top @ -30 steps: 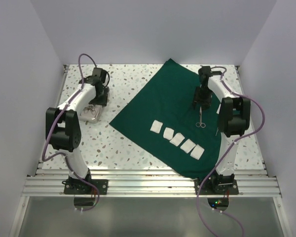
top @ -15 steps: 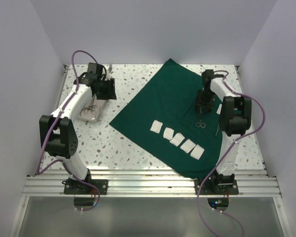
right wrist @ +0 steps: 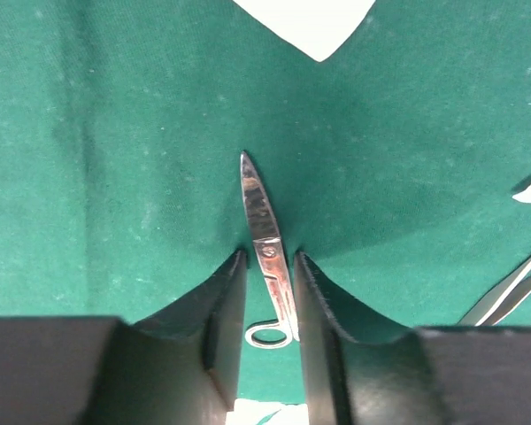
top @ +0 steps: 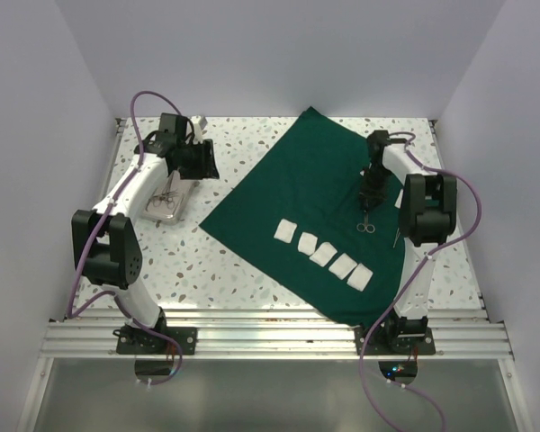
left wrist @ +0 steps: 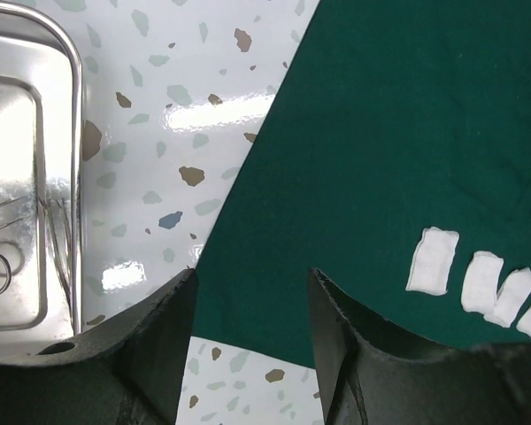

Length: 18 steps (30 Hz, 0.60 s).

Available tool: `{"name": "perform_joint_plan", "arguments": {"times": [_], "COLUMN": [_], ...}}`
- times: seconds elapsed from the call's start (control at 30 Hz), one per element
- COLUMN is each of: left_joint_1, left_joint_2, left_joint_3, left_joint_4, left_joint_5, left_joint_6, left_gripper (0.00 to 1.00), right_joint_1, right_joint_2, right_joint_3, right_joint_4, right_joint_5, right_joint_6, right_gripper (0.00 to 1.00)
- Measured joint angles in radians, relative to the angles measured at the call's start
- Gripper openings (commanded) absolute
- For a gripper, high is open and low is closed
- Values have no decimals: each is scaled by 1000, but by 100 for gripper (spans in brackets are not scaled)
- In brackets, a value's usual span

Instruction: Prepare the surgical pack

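Observation:
The surgical pack is a dark green drape [top: 297, 189] spread as a wide sheet at centre right; it also shows in the left wrist view [left wrist: 407, 133] and the right wrist view [right wrist: 115, 133]. Several white gauze squares [top: 285, 231] lie in a row on it. Steel scissors [top: 366, 222] lie flat on the drape. My right gripper [top: 367, 200] is low over them, jaws narrowly open on either side of the scissors' pivot [right wrist: 264, 226], with cloth showing in the gap. My left gripper [top: 207, 162] is open and empty above the drape's left corner [left wrist: 252, 274].
A shiny metal tray [top: 166, 216] with wire-handled instruments sits at the left on the speckled table; its rim shows in the left wrist view [left wrist: 71, 106]. Thin tweezers [top: 396, 236] lie at the drape's right edge. Walls enclose the table on three sides.
My left gripper has risen from the tray and swung right toward the drape's corner. My right gripper has come down closer over the scissors, which have not moved.

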Motion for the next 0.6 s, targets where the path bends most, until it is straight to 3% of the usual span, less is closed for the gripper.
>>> {"name": "perform_joint_plan", "arguments": {"times": [0.27,0.6], "left_joint_1": [0,-7], "left_joint_2": [0,0], "left_joint_3": [0,0], "left_joint_4": [0,8], "left_joint_5": [14,66], "left_joint_6": [-8,-51], "left_gripper": [57,62], "right_joint_1": [0,0], "right_joint_2": [0,-2], "right_joint_3": [1,51], "right_joint_4": [-3,-51], "right_joint_5": [7,18], "right_joint_6": [-3,12], "right_gripper": [5,0]}}
